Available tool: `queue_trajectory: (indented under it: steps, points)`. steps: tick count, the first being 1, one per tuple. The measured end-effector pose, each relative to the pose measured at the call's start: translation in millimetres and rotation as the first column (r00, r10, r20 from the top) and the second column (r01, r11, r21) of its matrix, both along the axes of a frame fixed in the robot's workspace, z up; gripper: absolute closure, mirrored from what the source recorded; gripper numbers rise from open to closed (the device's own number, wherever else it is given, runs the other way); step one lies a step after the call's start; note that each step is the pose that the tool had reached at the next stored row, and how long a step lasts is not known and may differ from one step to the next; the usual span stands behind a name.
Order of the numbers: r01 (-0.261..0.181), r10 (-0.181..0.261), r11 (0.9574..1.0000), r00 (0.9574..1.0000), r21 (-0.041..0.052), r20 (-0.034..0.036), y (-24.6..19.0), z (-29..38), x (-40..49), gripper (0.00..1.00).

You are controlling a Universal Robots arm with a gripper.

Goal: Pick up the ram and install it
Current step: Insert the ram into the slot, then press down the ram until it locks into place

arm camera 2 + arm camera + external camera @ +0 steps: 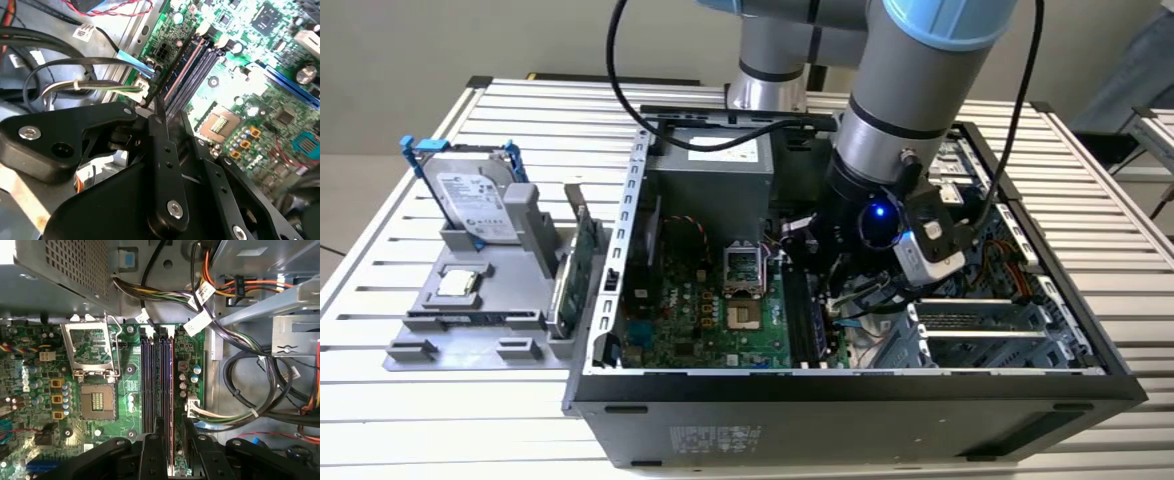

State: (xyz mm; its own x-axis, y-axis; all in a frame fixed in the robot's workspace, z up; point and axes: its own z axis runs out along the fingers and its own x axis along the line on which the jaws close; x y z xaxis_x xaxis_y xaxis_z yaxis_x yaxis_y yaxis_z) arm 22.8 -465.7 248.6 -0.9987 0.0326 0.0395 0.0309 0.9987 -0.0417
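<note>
My tool [165, 450] is down inside the open computer case [854, 385], poised over the bank of memory slots [152, 385] beside the empty processor socket [97, 402] on the green motherboard [45, 405]; its fingers [165, 150] are open around the ram [171, 390], which stands edge-on as a thin dark strip lined up along the slot nearest the white connector [192, 405]; whether its lower edge is fully seated in the slot I cannot tell; I judge the step in hand to be the seating of the stick, the pick-up being done; the next move calls for keeping it square to the slot and pressing evenly so both end latches catch, with care for the cable bundle [200, 305] close by; on the counter [1121, 220], at the exterior view's left, the hard drive [470, 200] stands in its grey holder [467, 300]; white tags hang on the cables and a label sits on the drive, but none of their writing is readable to me.
</note>
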Motion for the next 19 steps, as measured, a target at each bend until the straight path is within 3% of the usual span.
queue_trajectory:
  steps: [2, 3, 19]
  points:
    - [0.0, 0.0, 1.0, 1.0, 0.0001, 0.0, 0.0, 0.0, 0.0, 0.0]
    - [0.0, 0.0, 1.0, 1.0, 0.0001, 0.0, 0.0, 0.0, 0.0, 1.0]
    - [0.0, 0.0, 1.0, 1.0, -0.0001, 0.0, 0.0, 0.7, 0.0, 1.0]
